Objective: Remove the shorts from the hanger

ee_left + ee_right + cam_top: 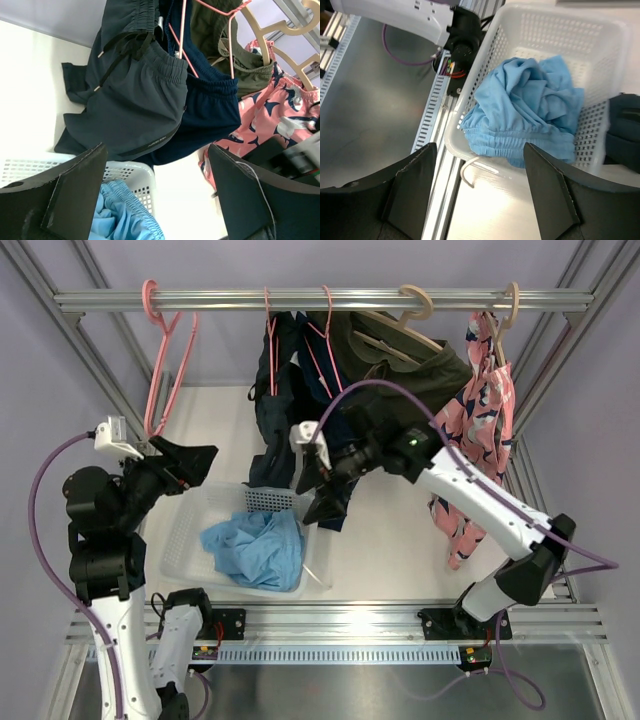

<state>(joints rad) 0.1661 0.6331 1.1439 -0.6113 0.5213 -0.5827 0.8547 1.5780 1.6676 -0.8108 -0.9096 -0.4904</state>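
Light blue shorts (255, 548): lying crumpled in the white basket (175, 545), already off any hanger.
Slate-navy shorts (130, 105): hanging by the waistband from a pink hanger (182, 30), with the black drawcord dangling and the hem dropping toward the basket's far rim.
Deep navy shorts (210, 110): hanging on their own pink wire just beside the slate pair, the two touching.
My right gripper (322, 480): I am holding its fingers wide with nothing between them. The top view puts it at the lower folds of the dark pairs, but I cannot tell which one.
My left gripper (157, 155): I am keeping it spread wide and empty, aimed up at the dark pairs from beside the basket.
Risk: because the two pairs overlap, I am likely to pinch both layers at once. Pulling down on the hem could drag a hanger along the rail (320, 298) or unhook it, rather than slipping the waistband free.
Risk to neighbours: the olive shorts (420, 365) are hanging close behind, so my arm could snag them.
Surface: a white table (400, 540) is carrying the basket.
Room: pale walls and an aluminium frame, with a bare pink hanger (152, 300) at the left and a pink patterned pair (485, 420) at the right.
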